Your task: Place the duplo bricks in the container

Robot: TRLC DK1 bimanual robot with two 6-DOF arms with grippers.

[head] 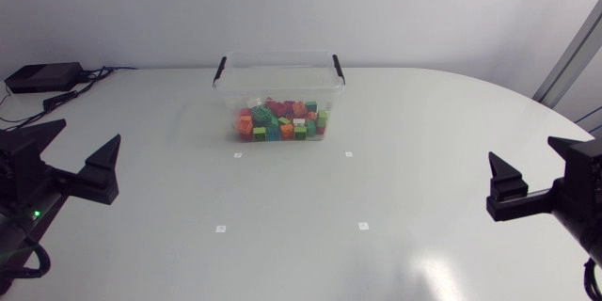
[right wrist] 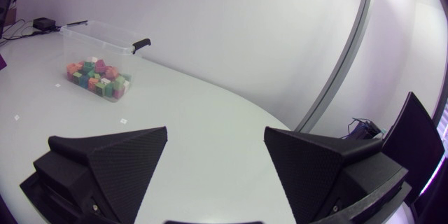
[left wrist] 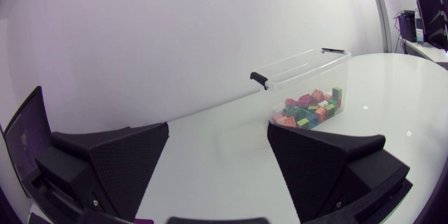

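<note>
Container: I see the clear plastic container with black handles [head: 278, 80] standing upright at the far middle of the white table [head: 301, 263], a black handle at each end of its rim.

Bricks: the multicoloured duplo bricks [head: 279, 120] (red, orange, green, blue and magenta) lie heaped on the container's floor. Every brick I can make out is inside its walls.

Left gripper: my left gripper [head: 91, 129] hangs over the near left part of the table, well apart from the container. Its two broad black fingers are spread wide with nothing between them.

Left wrist view: between the spread fingers [left wrist: 119, 161] I look across bare tabletop. The container is ahead and off to the side of one finger, with the bricks showing through its wall.

Right gripper: my right gripper [head: 521, 147] hangs over the near right part of the table, also well apart from the container. Its fingers are spread wide and nothing is between them.

Right wrist view: the container is far ahead, beyond the finger [right wrist: 112, 161] on that side, with the brick heap low inside it.

Table marks: four small square marks [head: 237, 154] sit on the tabletop on the near side of the container, between it and my two grippers.
</note>
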